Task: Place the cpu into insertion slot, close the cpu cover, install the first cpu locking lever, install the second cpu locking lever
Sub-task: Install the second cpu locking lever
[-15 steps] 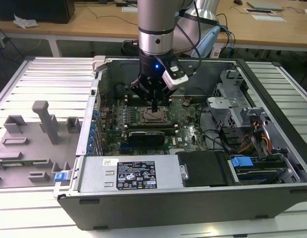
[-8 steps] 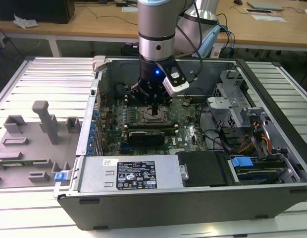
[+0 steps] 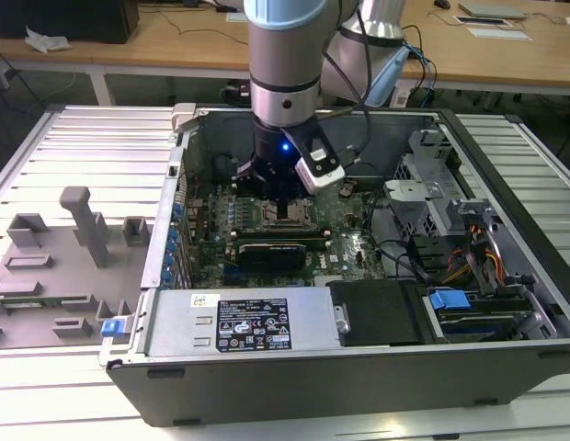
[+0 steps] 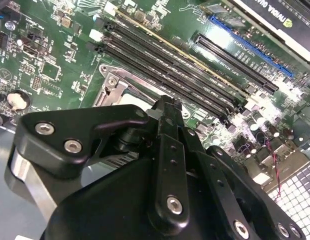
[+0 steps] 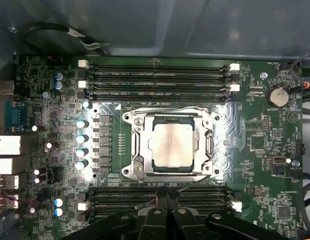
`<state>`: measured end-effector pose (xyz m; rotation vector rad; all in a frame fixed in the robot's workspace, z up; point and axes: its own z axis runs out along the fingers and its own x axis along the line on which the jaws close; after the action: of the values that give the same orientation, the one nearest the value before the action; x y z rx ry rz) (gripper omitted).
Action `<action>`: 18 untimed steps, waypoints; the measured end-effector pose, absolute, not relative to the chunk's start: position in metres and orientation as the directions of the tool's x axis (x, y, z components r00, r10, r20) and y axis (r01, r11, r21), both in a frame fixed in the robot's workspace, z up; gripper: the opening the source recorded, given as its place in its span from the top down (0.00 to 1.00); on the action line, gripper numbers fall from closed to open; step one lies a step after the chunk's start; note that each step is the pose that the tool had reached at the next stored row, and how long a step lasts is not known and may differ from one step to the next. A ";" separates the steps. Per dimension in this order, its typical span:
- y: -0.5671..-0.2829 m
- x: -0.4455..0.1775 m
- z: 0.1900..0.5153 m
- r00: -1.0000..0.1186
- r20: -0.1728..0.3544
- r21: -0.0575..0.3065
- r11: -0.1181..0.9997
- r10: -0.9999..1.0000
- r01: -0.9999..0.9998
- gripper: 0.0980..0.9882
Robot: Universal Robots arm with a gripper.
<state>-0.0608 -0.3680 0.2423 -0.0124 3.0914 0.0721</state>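
The cpu (image 5: 171,145), a silvery square chip, lies flat in the insertion slot (image 5: 129,119) on the green motherboard. The cpu cover (image 5: 141,145), a shiny metal frame, lies down around the chip. Thin wire levers run along the socket's edges; I cannot tell whether they are latched. My gripper (image 5: 167,196) hovers just beside the socket, over the memory slots, with its black fingers pressed together and nothing between them. In the second wrist view the gripper (image 4: 165,102) stands in front of the socket (image 4: 111,84). The exterior view has the arm reaching straight down into the case over the socket (image 3: 287,219).
The open computer case (image 3: 506,358) walls in the board on all sides. A dark graphics card (image 3: 271,250) lies near the socket, with a power supply (image 3: 239,322) and a drive bay with a blue latch (image 3: 449,299) in front. Cables hang at the exterior view's right. Grey fixtures (image 3: 83,220) stand outside.
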 end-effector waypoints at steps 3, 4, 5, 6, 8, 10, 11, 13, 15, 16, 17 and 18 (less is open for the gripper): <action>-0.373 -0.064 0.240 -0.999 -0.050 0.070 0.998 -0.006 -0.009 0.99; -0.374 -0.065 0.239 -0.999 -0.050 0.079 0.997 -0.005 -0.009 0.99; -0.375 -0.066 0.239 -0.999 -0.050 0.083 0.996 -0.005 -0.009 0.99; -0.375 -0.068 0.238 -0.999 -0.050 0.087 0.996 -0.005 -0.009 0.99; -0.376 -0.071 0.235 -0.999 -0.050 0.094 0.995 -0.004 -0.009 0.99; -0.378 -0.074 0.231 -0.999 -0.050 0.100 0.995 -0.004 -0.009 0.99; -0.378 -0.075 0.230 -0.999 -0.050 0.102 0.995 -0.004 -0.009 0.99; -0.379 -0.078 0.228 -0.999 -0.050 0.106 0.994 -0.004 -0.009 0.99; -0.382 -0.080 0.225 -0.999 -0.050 0.118 0.993 -0.003 -0.009 0.99; -0.385 -0.081 0.225 -0.999 -0.050 0.123 0.992 -0.003 -0.009 0.99; -0.387 -0.082 0.224 -0.999 -0.050 0.128 0.992 -0.003 -0.009 0.99; -0.390 -0.082 0.223 -0.999 -0.050 0.136 0.991 -0.002 -0.009 0.99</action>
<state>-0.0821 -0.3902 0.2235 -0.0088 3.0845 0.2117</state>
